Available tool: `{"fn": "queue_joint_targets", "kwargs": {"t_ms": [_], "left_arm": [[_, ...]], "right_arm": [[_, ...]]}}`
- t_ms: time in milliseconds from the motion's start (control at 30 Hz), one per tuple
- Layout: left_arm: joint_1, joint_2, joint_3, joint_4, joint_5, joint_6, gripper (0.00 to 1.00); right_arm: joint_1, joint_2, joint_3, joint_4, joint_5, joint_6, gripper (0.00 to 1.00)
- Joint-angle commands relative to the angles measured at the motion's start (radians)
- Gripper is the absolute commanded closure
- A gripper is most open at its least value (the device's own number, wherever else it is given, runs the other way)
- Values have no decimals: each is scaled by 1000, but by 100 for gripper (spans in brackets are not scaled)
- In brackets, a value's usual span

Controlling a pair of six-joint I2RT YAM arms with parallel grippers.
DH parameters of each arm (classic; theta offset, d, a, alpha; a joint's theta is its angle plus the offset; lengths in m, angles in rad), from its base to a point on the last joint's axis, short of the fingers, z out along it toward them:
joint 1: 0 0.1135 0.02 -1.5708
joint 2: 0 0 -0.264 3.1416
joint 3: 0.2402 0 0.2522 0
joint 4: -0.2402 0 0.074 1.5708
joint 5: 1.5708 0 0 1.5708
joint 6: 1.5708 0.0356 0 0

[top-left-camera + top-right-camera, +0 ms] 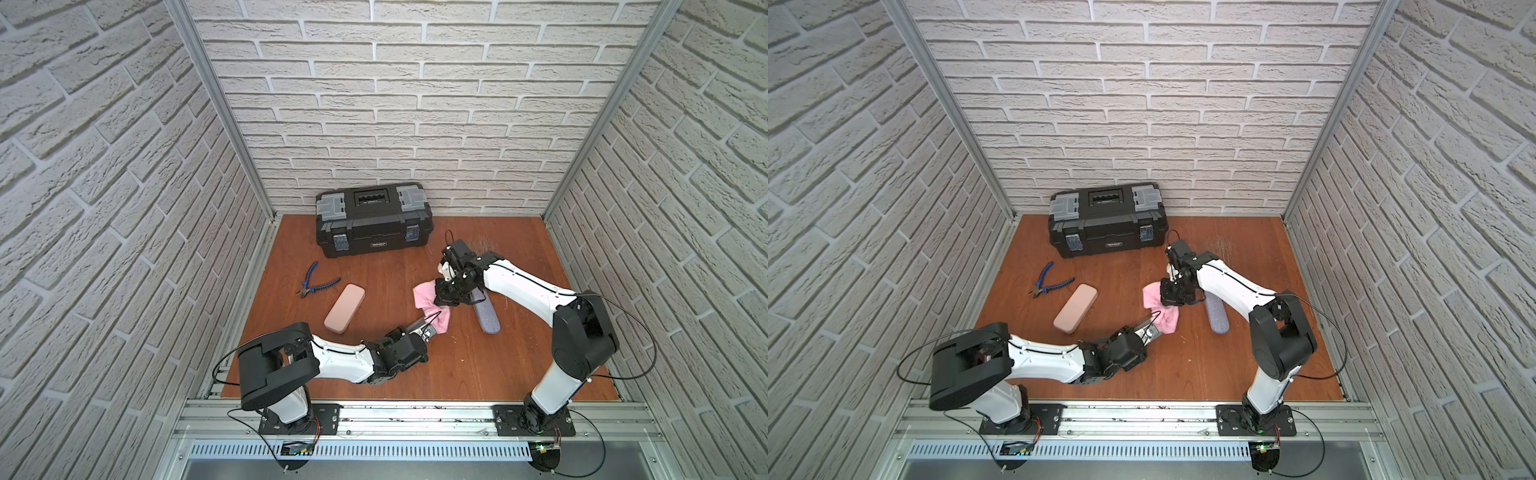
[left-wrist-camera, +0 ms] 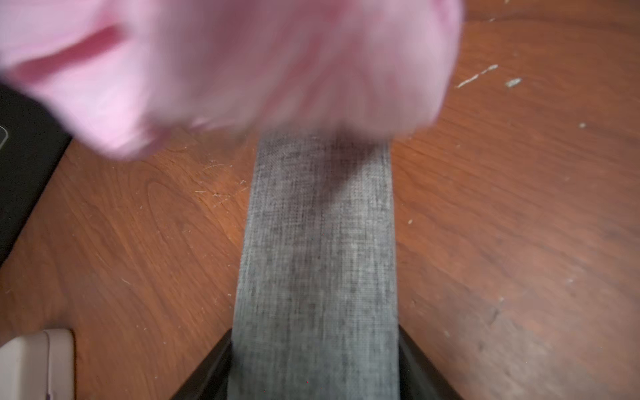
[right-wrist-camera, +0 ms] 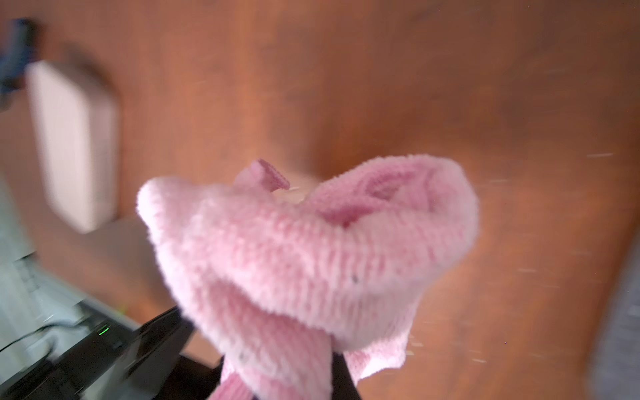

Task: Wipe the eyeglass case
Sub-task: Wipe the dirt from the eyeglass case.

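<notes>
Endwise, the left pincer (image 1: 430, 331) grips the grey eyeglass case (image 2: 318, 259), pointing at cloth (image 3: 311, 259) the right pincer (image 1: 440, 300) clamps.

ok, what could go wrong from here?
1. The left gripper grips the gray case with its length sticking out forward; wiping pressure could lever it loose.
2. The pink cloth hangs bunched from the right gripper; loose folds might snag on the left gripper.

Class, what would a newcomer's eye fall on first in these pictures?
The pink cloth, bunched in the shut right gripper at mid-table, stands out most. In the left wrist view it overlaps the far end of a gray fabric case clamped in the left gripper. A black toolbox sits against the back wall.
</notes>
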Motion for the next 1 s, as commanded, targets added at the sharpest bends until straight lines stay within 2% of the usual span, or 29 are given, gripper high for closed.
{"fn": "queue_joint_targets", "kwargs": {"t_ms": [0, 33, 100, 167, 200, 300, 333, 367, 433, 500, 567, 667, 733, 800, 867, 900, 967], "left_arm": [[51, -36, -41, 2, 129, -44, 78], [68, -44, -52, 13, 153, -49, 78], [93, -55, -65, 31, 196, -52, 78], [104, -54, -67, 34, 220, -48, 78], [106, -53, -65, 36, 229, -45, 78], [117, -44, -65, 39, 251, -42, 78], [120, -41, -65, 38, 253, -41, 78], [121, -40, -65, 35, 254, -41, 78], [123, -40, -65, 32, 254, -42, 78], [123, -40, -63, 28, 248, -42, 78], [122, -40, -62, 24, 241, -42, 78], [119, -45, -64, 25, 222, -40, 78], [114, -49, -67, 24, 202, -36, 78], [108, -51, -67, 23, 185, -34, 78], [98, -52, -66, 23, 162, -34, 78], [93, -51, -63, 22, 142, -41, 78], [74, -45, -56, 17, 95, -47, 79]], "right_arm": [[42, 11, -132, 239, -260, 205, 97], [44, 24, -174, 311, -296, 256, 97], [19, 49, -224, 359, -314, 275, 98], [-42, 66, -215, 240, -235, 172, 97], [-80, 73, -193, 149, -148, 93, 98], [-135, 60, -95, -83, 264, -87, 97], [-126, 47, -59, -127, 368, -118, 97], [-111, 35, -26, -151, 409, -138, 97], [-70, 9, 29, -158, 378, -164, 97], [-30, -3, 54, -138, 257, -146, 97], [2, -6, 36, -76, 96, -73, 97], [27, 5, -81, 155, -183, 119, 97], [23, 22, -160, 300, -279, 223, 97], [-2, 33, -201, 324, -287, 227, 97], [-58, 45, -205, 236, -224, 144, 97], [-90, 52, -186, 150, -148, 73, 97], [-118, 56, -115, -12, 85, -55, 97]]}}
